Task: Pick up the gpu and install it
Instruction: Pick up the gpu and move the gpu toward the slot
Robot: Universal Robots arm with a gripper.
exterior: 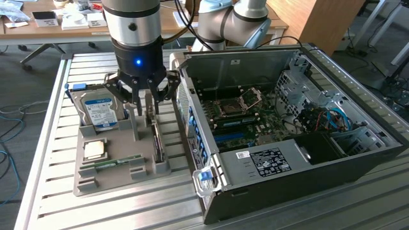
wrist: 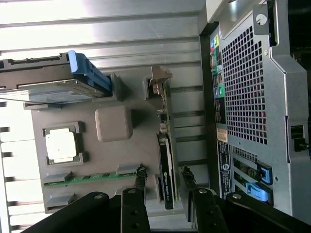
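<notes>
Slatted metal table (exterior: 45, 191) with grey parts holder (exterior: 115, 180) beside open computer case (exterior: 288, 191)

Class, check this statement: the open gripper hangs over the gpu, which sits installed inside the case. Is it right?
No. The gpu stands on edge in the grey holder beside the case, as the wrist view shows; the open gripper does hang over it.
</notes>
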